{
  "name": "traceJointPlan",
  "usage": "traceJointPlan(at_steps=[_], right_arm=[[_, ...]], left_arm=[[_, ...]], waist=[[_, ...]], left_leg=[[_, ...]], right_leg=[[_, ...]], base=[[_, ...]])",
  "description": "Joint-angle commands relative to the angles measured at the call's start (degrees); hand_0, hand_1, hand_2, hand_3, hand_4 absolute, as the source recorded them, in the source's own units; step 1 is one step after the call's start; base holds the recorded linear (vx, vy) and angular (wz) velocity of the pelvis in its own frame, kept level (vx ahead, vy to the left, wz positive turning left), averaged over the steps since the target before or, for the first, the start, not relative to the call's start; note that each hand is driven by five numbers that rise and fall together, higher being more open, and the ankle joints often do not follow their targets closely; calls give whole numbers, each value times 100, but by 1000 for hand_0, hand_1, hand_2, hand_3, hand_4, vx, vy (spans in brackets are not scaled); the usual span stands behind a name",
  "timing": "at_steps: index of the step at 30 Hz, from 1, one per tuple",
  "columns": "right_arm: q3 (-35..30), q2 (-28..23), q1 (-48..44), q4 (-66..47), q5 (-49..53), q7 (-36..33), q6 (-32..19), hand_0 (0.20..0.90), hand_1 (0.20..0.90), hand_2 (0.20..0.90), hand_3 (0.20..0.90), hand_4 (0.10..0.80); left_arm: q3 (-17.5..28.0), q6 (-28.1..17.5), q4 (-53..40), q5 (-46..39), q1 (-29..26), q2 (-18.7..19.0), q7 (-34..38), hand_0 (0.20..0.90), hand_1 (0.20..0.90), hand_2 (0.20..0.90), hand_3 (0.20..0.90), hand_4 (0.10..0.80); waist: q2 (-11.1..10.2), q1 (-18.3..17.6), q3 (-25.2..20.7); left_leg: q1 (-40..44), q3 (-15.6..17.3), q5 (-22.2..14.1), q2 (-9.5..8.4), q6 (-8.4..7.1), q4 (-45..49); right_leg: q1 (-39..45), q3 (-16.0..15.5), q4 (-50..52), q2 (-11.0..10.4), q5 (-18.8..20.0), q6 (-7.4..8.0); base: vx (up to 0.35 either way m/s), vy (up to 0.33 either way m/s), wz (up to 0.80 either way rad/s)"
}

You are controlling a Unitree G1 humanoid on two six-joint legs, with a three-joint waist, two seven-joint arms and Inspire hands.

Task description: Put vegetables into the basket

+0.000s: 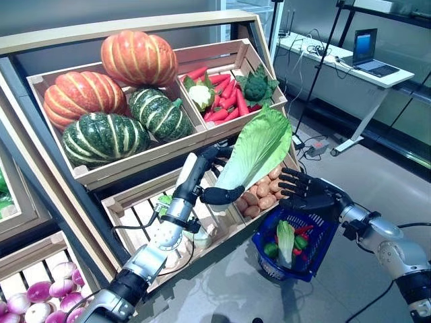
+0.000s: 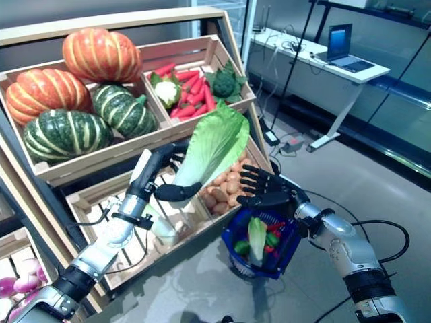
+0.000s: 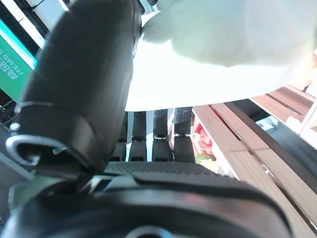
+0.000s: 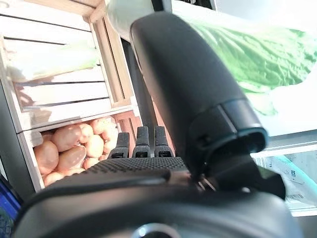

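My left hand point(image 1: 217, 176) is shut on a long green napa cabbage point(image 1: 254, 148), gripping its pale stalk end and holding it up in front of the wooden stand, leaves pointing up and right. The cabbage's pale stalk shows close in the left wrist view point(image 3: 223, 54), and its green leaf shows in the right wrist view point(image 4: 257, 54). The blue plastic basket point(image 1: 316, 259) stands on the floor, below and right of the cabbage. It holds a pale green cabbage point(image 1: 285, 243) with small green and red vegetables. My right hand point(image 1: 306, 192) is open, fingers straight, just above the basket's rim.
The wooden stand point(image 1: 135, 168) with its crates rises at the left and centre. A crate of potatoes point(image 1: 259, 195) sits just behind my right hand. A white desk point(image 1: 350, 70) with a laptop stands at the back right, cables on the floor beneath it.
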Motion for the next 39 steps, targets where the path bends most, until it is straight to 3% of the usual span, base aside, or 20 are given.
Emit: traceJointPlan(at_steps=[1,12,22,27,34,39], right_arm=[[-261,-14,-533,-1,664,322,-328,900,900,900,900,800],[-61,336,-1188,128,1148,92,-587,900,900,900,900,800],[-27,436,-2058,396,1764,123,-543,900,900,900,900,800],[59,741,-2531,527,2382,191,-558,900,900,900,900,800],[108,1021,-2917,264,3059,565,-330,900,900,900,900,800],[95,953,-2982,199,2829,401,-66,900,900,900,900,800]], left_arm=[[38,-904,-83,62,-747,68,293,300,300,300,300,400],[-172,-1032,-107,47,-729,44,118,300,300,300,300,400],[-327,-1045,-50,-285,-713,-46,-129,300,300,300,300,400],[-477,-1081,-68,-316,-763,-126,-178,300,300,300,300,400],[-587,-1034,26,-475,-793,-131,-237,300,300,300,300,400],[-573,-1115,30,-581,-746,-112,-331,300,300,300,300,400]], waist=[[-310,117,-330],[-282,286,-351],[-272,470,-380],[-246,589,-408],[-219,684,-466],[-239,705,-512]], left_leg=[[4,43,-585,-110,-87,9],[28,-82,-617,-110,-97,9],[23,-211,-623,-111,-121,9],[33,-300,-632,-118,-121,9],[31,-389,-641,-132,-124,9],[6,-423,-639,-139,-130,9]], right_leg=[[246,-150,9,-208,-188,190],[314,-249,9,-217,-239,188],[358,-360,9,-227,-275,178],[408,-445,9,-232,-305,163],[449,-516,9,-248,-340,156],[436,-523,9,-251,-343,150]], base=[[0,0,0],[1,1,1],[5,3,4],[21,11,5],[19,8,7],[19,7,9]])
